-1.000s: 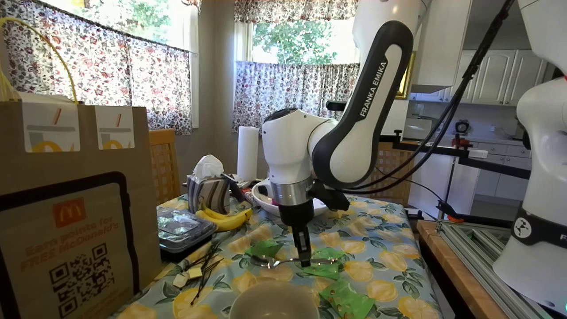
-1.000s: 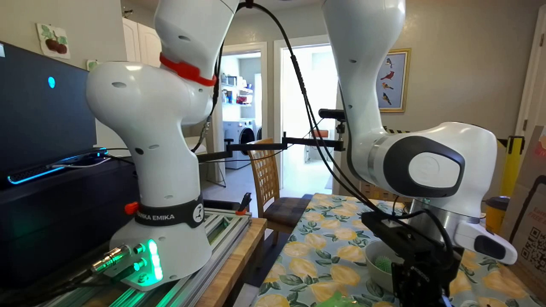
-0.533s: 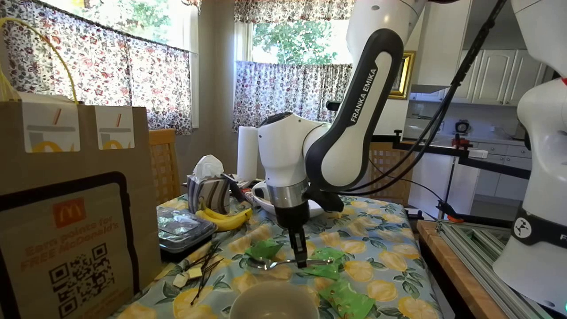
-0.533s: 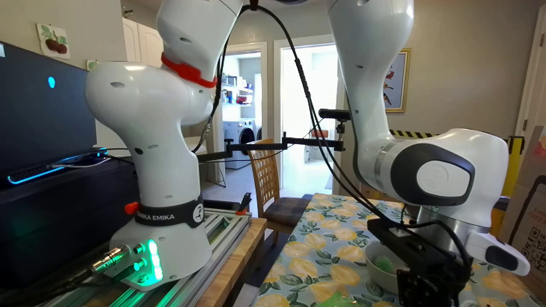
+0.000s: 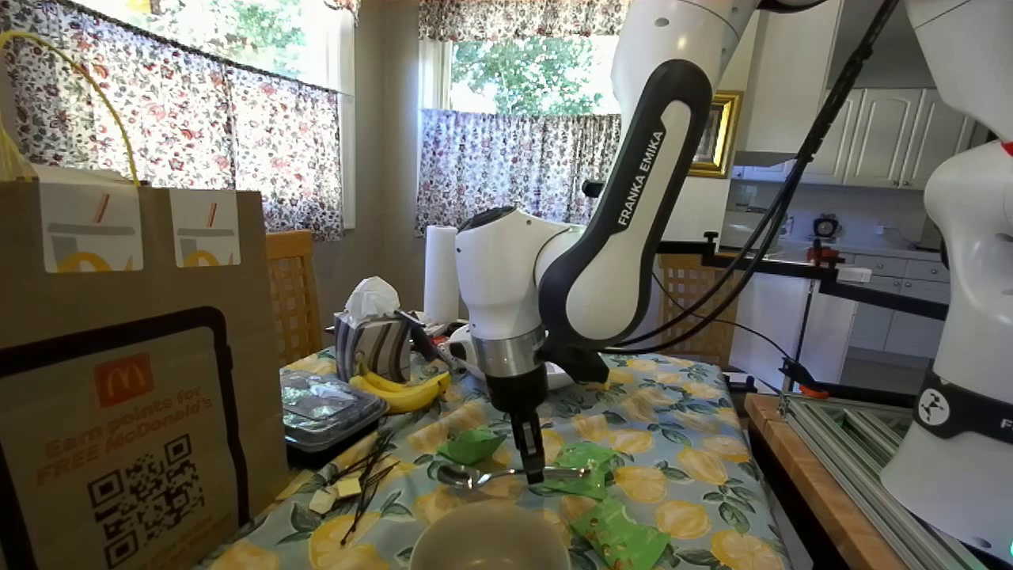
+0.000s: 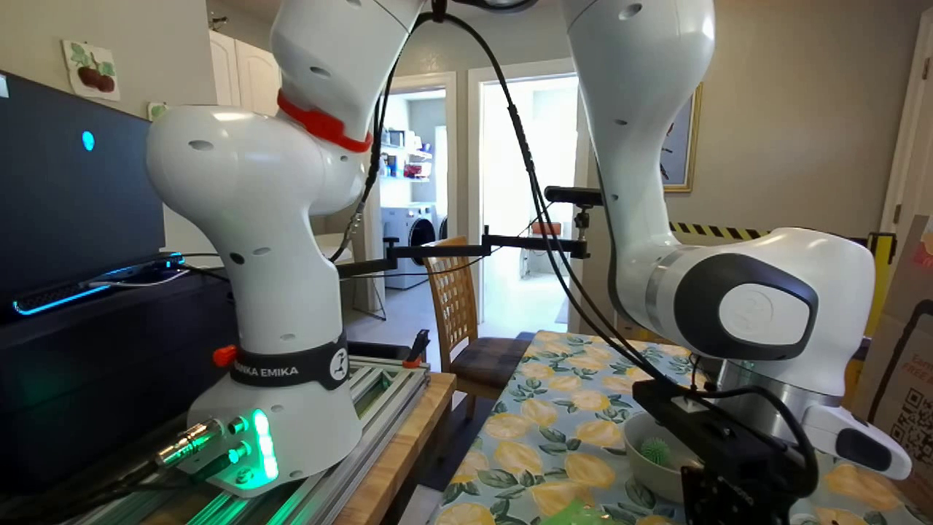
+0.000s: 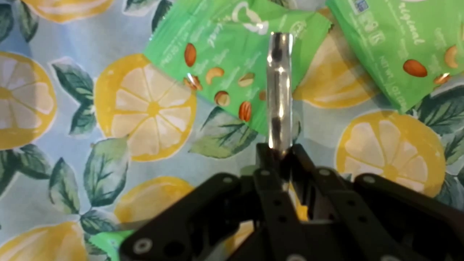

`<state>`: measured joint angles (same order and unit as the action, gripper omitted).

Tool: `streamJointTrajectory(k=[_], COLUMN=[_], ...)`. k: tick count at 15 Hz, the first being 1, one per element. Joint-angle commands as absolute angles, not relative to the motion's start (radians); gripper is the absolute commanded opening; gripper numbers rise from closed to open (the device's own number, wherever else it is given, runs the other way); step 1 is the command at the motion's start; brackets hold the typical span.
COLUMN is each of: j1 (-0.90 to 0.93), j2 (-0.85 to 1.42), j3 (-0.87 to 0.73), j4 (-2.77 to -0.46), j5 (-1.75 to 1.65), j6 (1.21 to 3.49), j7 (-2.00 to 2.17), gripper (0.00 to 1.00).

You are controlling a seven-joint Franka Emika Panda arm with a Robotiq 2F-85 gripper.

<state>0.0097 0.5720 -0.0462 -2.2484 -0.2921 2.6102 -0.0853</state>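
Black two-finger gripper [image 7: 282, 150] pinched shiny silver metal spoon [image 7: 280, 90], round off-white bowl [image 6: 645, 475] contained spiky green ball [image 6: 654, 451], striped cardboard tissue box [image 5: 372, 348] held white tissue [image 5: 372, 299].

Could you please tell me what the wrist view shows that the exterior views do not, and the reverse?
Only the wrist view: readable lettering on a crinkled green snack packet.
Only the exterior views: a tall brown paper McDonald's bag and curved yellow bananas.
Both: the black claw, gripping a shiny silver metal spoon by its handle, and the pale blue lemon-print tablecloth.
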Motion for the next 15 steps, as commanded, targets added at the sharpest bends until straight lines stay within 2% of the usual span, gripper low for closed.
streamJointTrajectory(k=[1, 4, 5, 6, 14, 15], j1=[0.017, 0.017, 0.017, 0.017, 0.023, 0.026], j2=[0.573, 0.574, 0.574, 0.573, 0.547, 0.527], j3=[-0.052, -0.052, -0.052, -0.051, -0.037, -0.035], j4=[-2.247, -2.246, -2.245, -2.245, -2.259, -2.278], j5=[-0.284, -0.283, -0.283, -0.283, -0.265, -0.261], j6=[2.609, 2.609, 2.609, 2.607, 2.584, 2.581], j7=[-0.091, -0.092, -0.092, -0.094, -0.089, -0.084], gripper=[0.17, 0.17, 0.42, 0.43, 1.00, 1.00])
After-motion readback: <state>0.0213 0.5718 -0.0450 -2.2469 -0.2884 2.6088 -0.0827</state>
